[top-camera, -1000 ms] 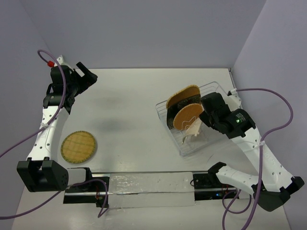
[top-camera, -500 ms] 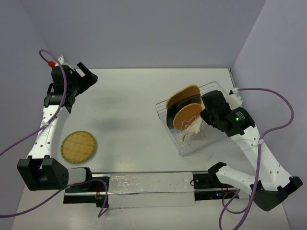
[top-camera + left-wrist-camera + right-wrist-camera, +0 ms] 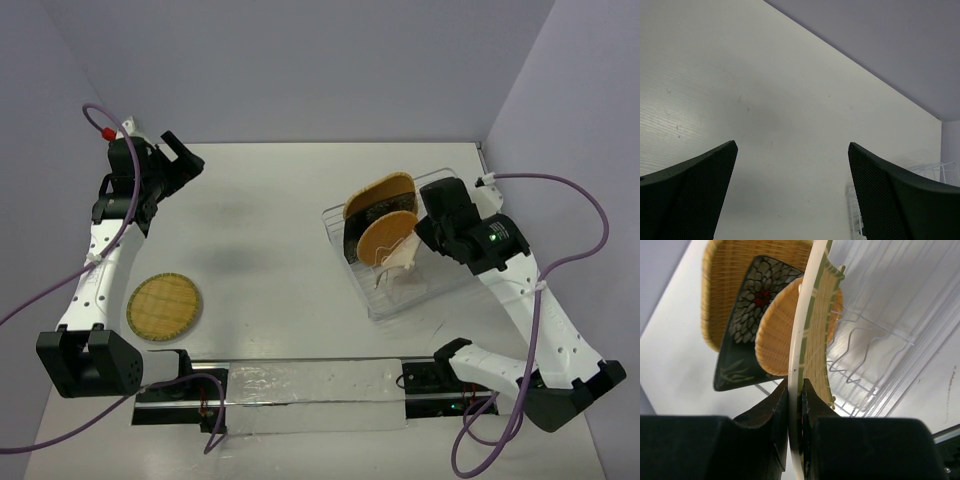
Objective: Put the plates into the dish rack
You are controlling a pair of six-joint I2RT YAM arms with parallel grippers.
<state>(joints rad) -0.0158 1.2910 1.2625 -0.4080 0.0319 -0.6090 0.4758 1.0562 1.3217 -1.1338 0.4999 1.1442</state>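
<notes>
1. My right tool (image 3: 795, 390) is clamped on the edge of the fringed plate (image 3: 815, 325), holding it upright so it can slot between the tines of the dish rack (image 3: 402, 300).
2. It hangs just beside the orange round plate (image 3: 775, 340), dark plate (image 3: 747, 325) and rounded-square plate (image 3: 722, 285) standing there.
3. My left tool (image 3: 792, 147) is spread wide and empty, well apart. The tan round plate (image 3: 165, 306) lies flat on the tabletop (image 3: 270, 230).

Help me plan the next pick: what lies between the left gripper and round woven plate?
Bare table in the top view, from left gripper to round woven plate.
</notes>
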